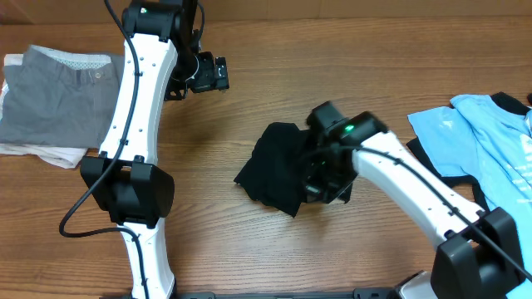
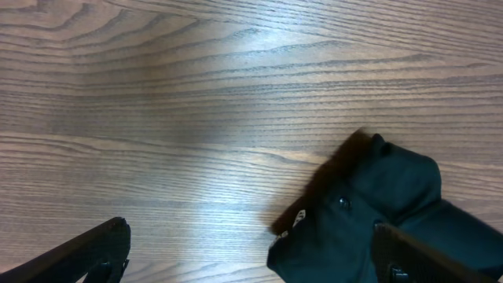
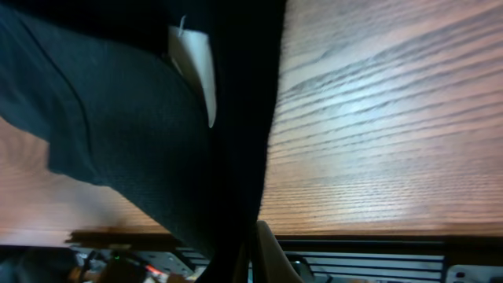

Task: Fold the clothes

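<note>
Shorts of grey cloth lie folded at the far left of the table, resting on a layer of white cloth.

The left arm reaches up the table from its base at the front edge, its wrist turned to the right. The left gripper hangs over bare wood. Its wrist view shows the fingers spread wide with nothing between them.

The black shirt lies crumpled mid-table, to the right of that gripper, nearer the front edge and well apart from it.

The right arm comes in from the lower right corner and bends down onto the shirt's right side. The right gripper is closed tight on a bunch of the black fabric. In its wrist view the cloth fills the left half of the picture. A small white tag is sewn inside the shirt, and any writing on it is too blurred to read.

The light blue shirt, trimmed in black, lies spread at the far right. Its white print is too small to read.
</note>
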Tool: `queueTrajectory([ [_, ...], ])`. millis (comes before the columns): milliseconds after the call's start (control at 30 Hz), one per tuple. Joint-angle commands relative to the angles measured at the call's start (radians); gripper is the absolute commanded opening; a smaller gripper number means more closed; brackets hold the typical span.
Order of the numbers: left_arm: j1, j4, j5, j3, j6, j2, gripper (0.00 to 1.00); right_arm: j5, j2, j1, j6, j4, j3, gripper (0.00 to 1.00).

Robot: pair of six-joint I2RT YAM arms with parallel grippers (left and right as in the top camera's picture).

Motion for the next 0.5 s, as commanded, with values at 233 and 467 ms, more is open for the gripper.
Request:
queueTrajectory([
  [233, -0.001, 0.004, -0.014, -0.003, -0.005, 0.015, 1.0, 0.166, -0.013, 0.134, 0.204, 0.032, -0.055, 0.09],
  [467, -0.001, 0.004, -0.014, -0.003, -0.002, 0.015, 1.0, 0.297, -0.014, 0.13, 0.204, 0.0, -0.056, 0.09],
])
